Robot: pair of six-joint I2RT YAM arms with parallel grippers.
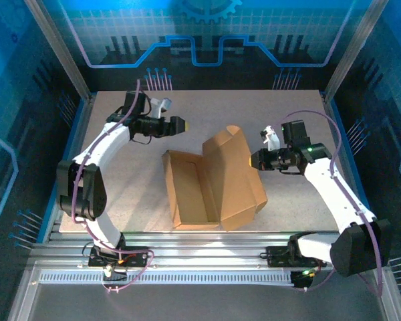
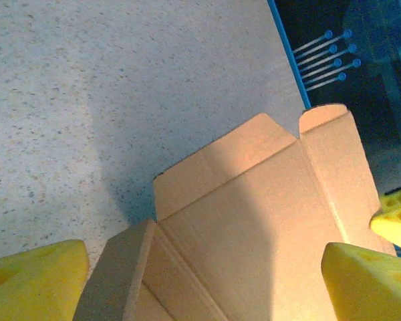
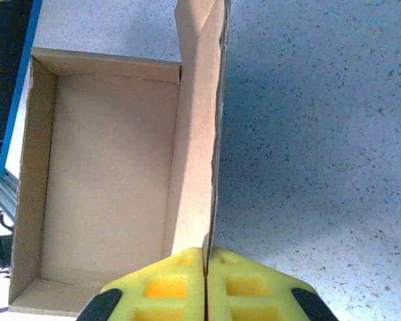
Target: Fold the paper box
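The paper box [image 1: 190, 190] lies in the middle of the table as a shallow brown tray, with its lid panel [image 1: 230, 170] standing up along the right side. My right gripper [image 1: 255, 160] is shut on the lid's free edge; in the right wrist view its yellow pads [image 3: 180, 287] pinch the thin cardboard edge [image 3: 210, 167], and the tray's inside [image 3: 107, 180] lies to the left. My left gripper [image 1: 182, 125] hovers open above and behind the box, touching nothing. In the left wrist view its fingers [image 2: 33, 281] stand wide apart over the lid and flaps [image 2: 254, 221].
The grey speckled table [image 1: 120, 167] has free room left of and behind the box. A blue rail [image 1: 73, 147] edges the table on the left, and metal rails [image 1: 207, 244] run along the near edge by the arm bases.
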